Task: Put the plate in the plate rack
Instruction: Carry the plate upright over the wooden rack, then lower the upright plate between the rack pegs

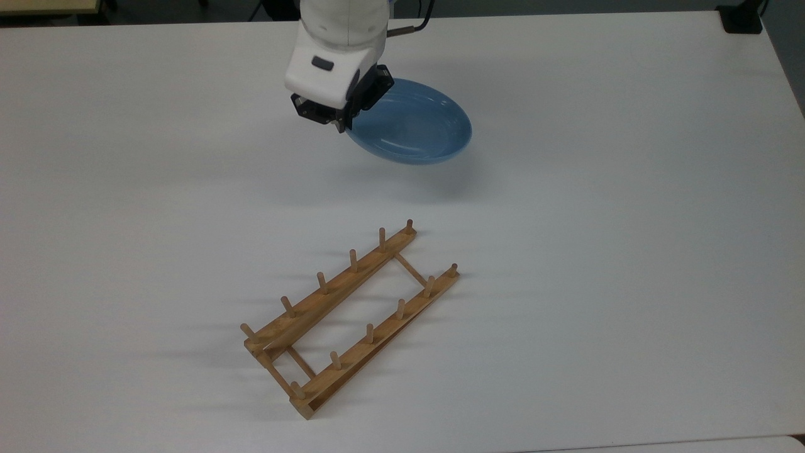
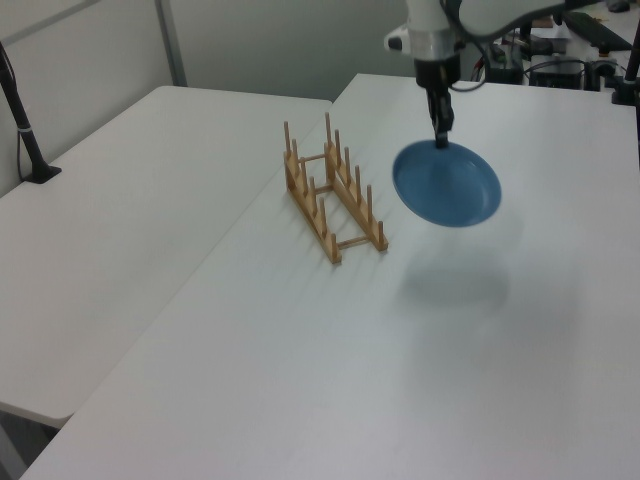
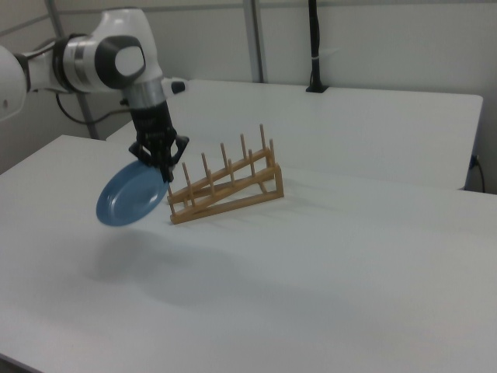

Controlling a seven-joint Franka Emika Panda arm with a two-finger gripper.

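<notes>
blue plate (image 2: 447,184) airborne, tilted | gripper (image 2: 440,138) clamps its rim | plate rack (image 2: 331,196) apart

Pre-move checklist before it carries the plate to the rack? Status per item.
1. Grip: hand shut on the rim of the plate - ok.
2. Plate off the table: hanging tilted, shadow beneath it in the left view - ok.
3. Plate rack slots free: nothing between the pegs - ok.
4. Path from plate to plate rack: bare table between them in the top view - ok.
5. Plate aligned with the slots: tilted, not yet upright - not ok.
6. Grip firm enough for the swing: cannot tell.
</notes>
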